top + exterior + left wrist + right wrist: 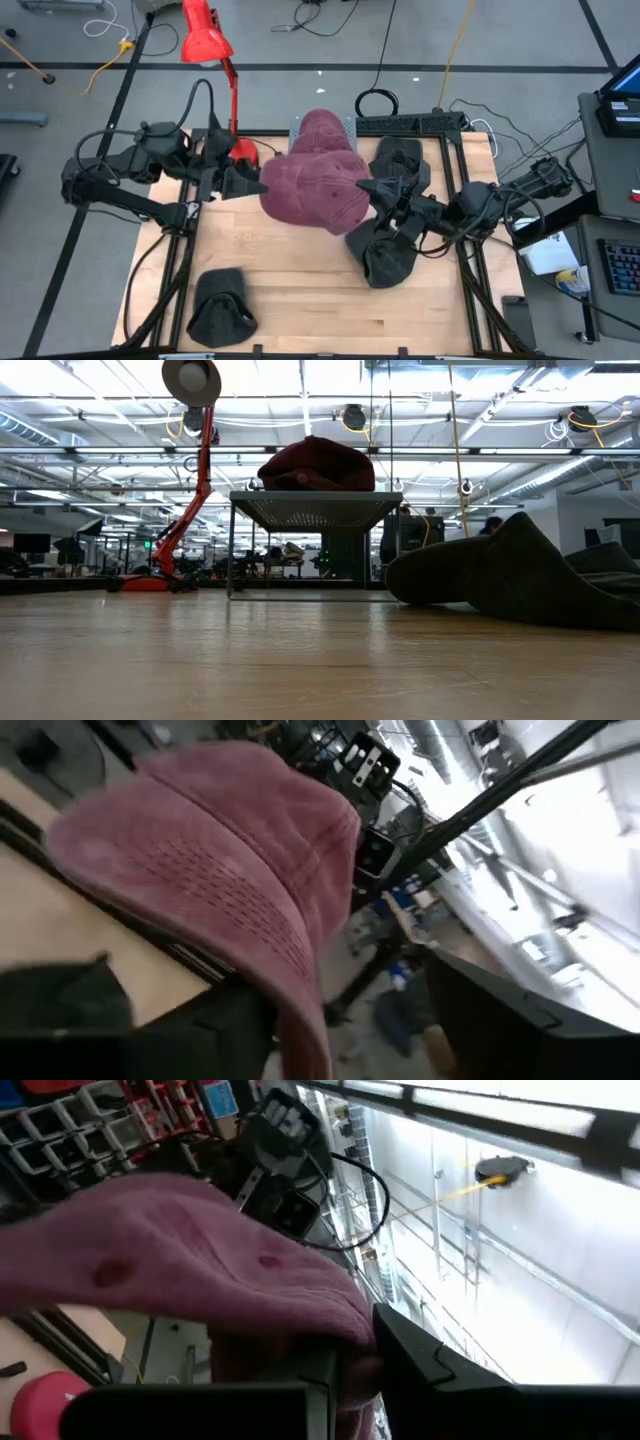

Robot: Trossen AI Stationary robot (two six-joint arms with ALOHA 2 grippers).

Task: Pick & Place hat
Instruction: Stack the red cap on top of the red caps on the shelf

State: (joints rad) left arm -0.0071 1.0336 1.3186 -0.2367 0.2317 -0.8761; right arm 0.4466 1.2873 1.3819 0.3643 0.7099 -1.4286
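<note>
A maroon baseball cap hangs in the air over the middle of the table, held by my right gripper alone. My left gripper is opening at its left side and my right gripper is shut on its right side. The hat fills the left wrist view and the right wrist view. The low view shows neither the held hat nor the grippers. A second maroon hat lies on a grey mesh stand at the far edge, crown up. My left gripper lets go of the stitched brim at the hat's left side, coming level from the table's left. The hat is lifted clear of the table and spreads away from the fingers toward the right arm. My right gripper pinches the crown's back edge at the hat's right side between its two fingers, coming level from the table's right. The hat is lifted clear and arches away from the fingers toward the left arm.
Dark hats lie on the table: one at the far right, one under the right arm, one at the near left. A red desk lamp stands at the far left corner. Bare wood runs along the near middle.
</note>
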